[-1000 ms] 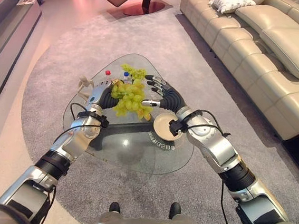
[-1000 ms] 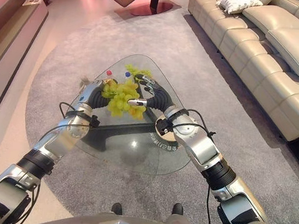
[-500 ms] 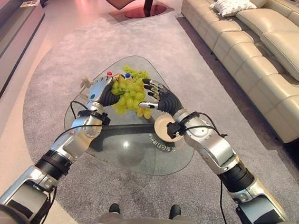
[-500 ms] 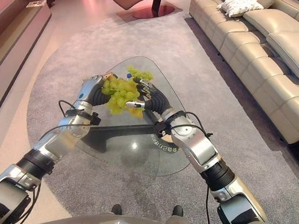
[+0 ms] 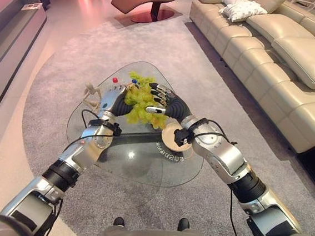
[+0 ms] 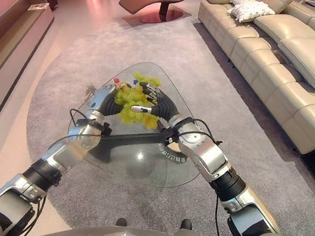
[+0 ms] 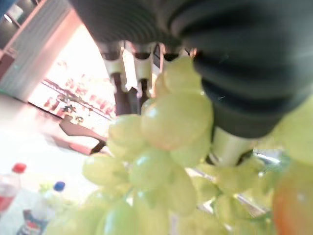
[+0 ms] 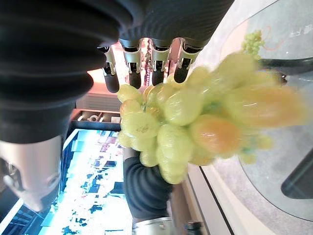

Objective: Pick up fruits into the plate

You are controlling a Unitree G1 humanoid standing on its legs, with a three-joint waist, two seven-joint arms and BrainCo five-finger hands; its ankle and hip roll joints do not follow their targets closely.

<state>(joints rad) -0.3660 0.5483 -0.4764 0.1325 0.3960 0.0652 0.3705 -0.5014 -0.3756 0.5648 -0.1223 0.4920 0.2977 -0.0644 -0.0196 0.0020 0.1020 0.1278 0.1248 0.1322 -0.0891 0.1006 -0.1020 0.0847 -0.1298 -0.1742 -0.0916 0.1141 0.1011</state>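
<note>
Left robot hand (image 5: 114, 99) holding green grapes (image 5: 141, 101) above glass table (image 5: 141, 166), right robot hand open beside them

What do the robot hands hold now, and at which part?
The left hand holds one green grape bunch by its side; the right hand is open beside it and holds nothing.

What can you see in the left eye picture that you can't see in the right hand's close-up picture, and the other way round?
The left eye view shows the whole scene: the plate on the glass table, two small bottles at the table's far edge, the grey rug and the beige sofa. The right wrist view shows the grapes from very close: single green berries, a few tinged orange, just past the right hand. Both show the grape bunch held up by the left hand beside the open right hand, with a second small bunch lying on the table.
</note>
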